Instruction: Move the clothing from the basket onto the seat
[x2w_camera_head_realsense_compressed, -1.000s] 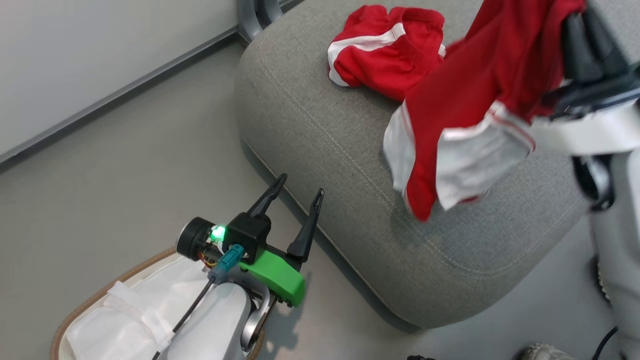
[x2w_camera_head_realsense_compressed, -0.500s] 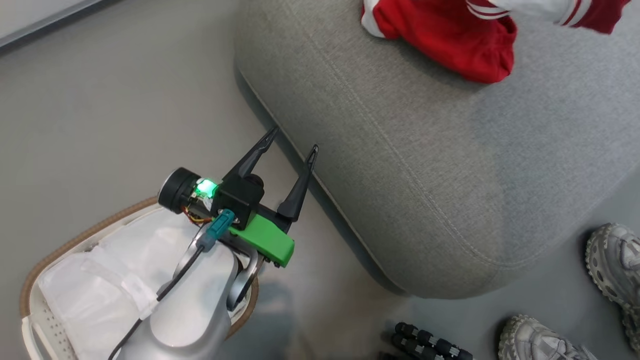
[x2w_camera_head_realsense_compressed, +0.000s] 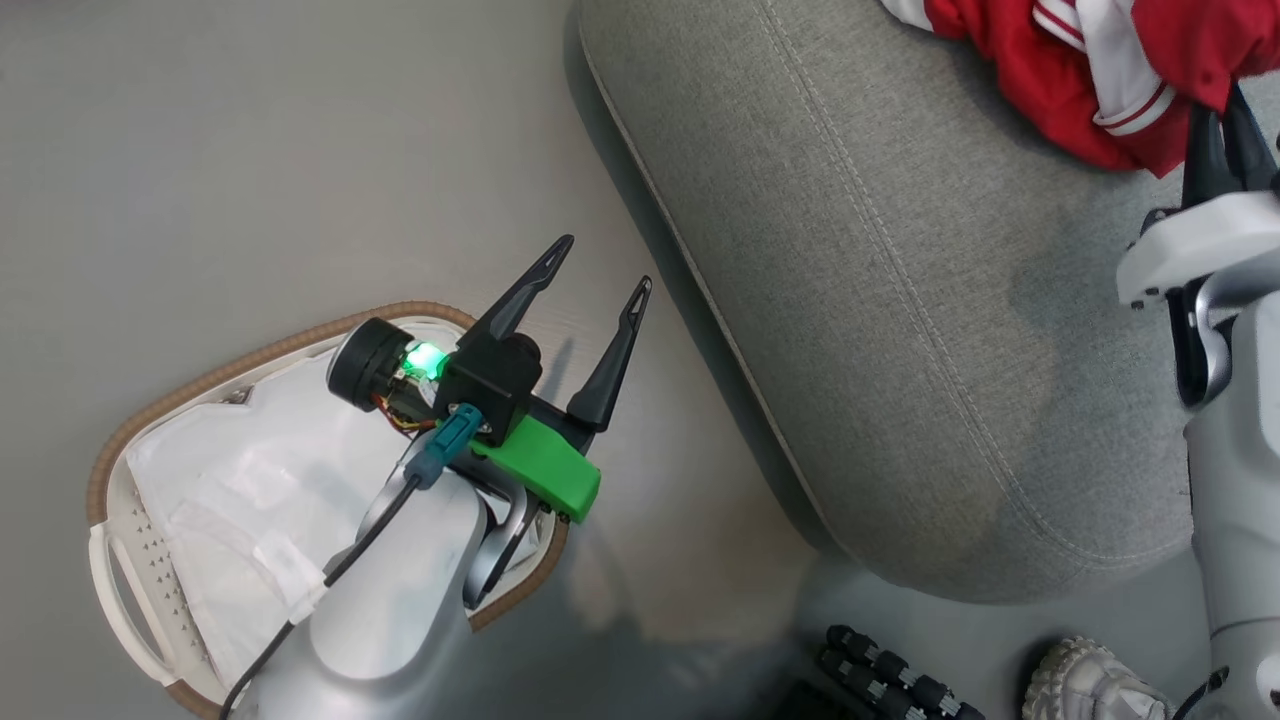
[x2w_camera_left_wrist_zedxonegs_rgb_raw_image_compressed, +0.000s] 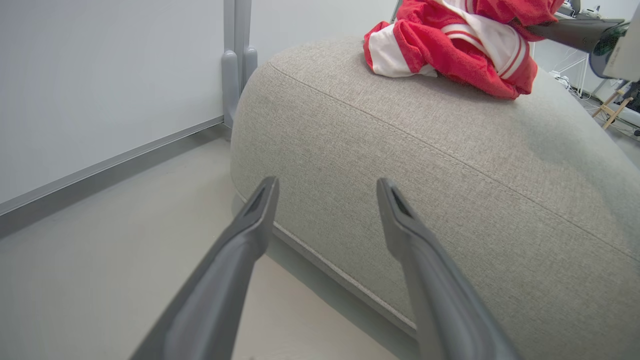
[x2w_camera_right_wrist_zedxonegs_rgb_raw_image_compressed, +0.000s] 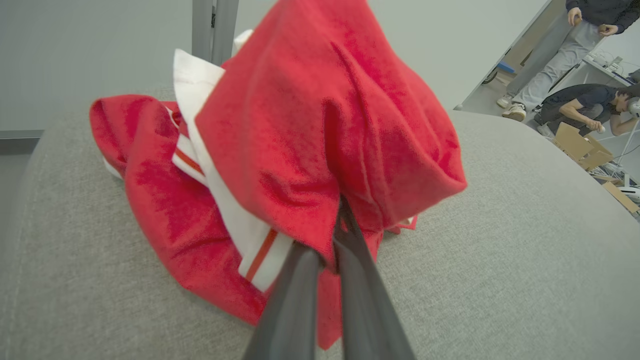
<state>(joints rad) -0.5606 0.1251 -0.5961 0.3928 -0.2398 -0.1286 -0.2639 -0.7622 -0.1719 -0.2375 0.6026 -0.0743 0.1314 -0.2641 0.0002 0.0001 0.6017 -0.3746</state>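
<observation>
The red and white clothing lies bunched on the grey seat, toward its far side. My right gripper is shut on a fold of the top garment, whose lower part rests on the seat. The cream basket with its brown rim stands on the floor at the lower left, with a white liner showing inside. My left gripper hangs open over the floor between the basket and the seat with nothing between its fingers. Its wrist view looks past the left gripper at the seat and the clothing.
A person's pale shoe and a black ribbed object lie on the floor by the seat's near corner. A grey post and a wall stand behind the seat. People are far off in the room.
The head camera has swung down and left. The garment that hung from my right gripper now rests bunched on the seat against the other one. My left gripper stays open.
</observation>
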